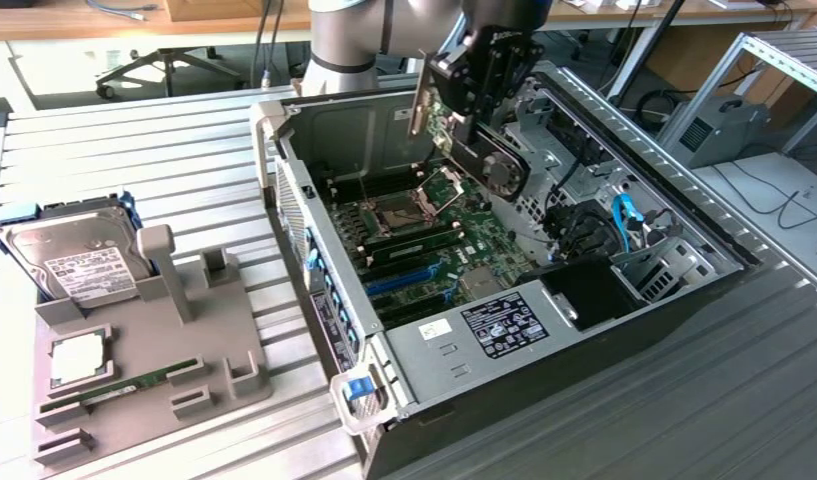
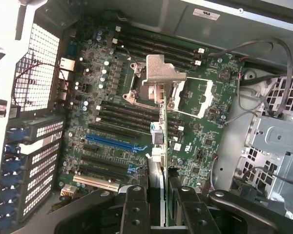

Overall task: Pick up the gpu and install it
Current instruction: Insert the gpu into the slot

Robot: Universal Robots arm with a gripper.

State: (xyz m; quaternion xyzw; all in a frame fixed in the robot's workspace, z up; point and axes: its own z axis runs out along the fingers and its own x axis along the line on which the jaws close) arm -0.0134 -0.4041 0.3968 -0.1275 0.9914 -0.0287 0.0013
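My gripper (image 1: 478, 105) hangs above the open computer case (image 1: 331, 300), shut on the gpu (image 1: 435, 120). The card is held upright, its silver bracket (image 1: 418, 100) toward the case's rear wall. In the wrist view the gpu (image 2: 158, 141) shows edge-on between the two black fingers (image 2: 136, 207), with its bracket (image 2: 161, 73) farthest from the camera. It floats above the motherboard (image 2: 200, 141), apart from it. A blue expansion slot (image 2: 110, 141) and several black slots lie beside the card's line.
A grey holder (image 1: 215, 340) stands at the exterior view's left on the slatted metal table, carrying a silver hard drive (image 1: 77, 262), a green memory stick (image 1: 121, 385) and a small square part (image 1: 77, 358). Cables and drive cages (image 1: 622, 240) crowd the case's right side.
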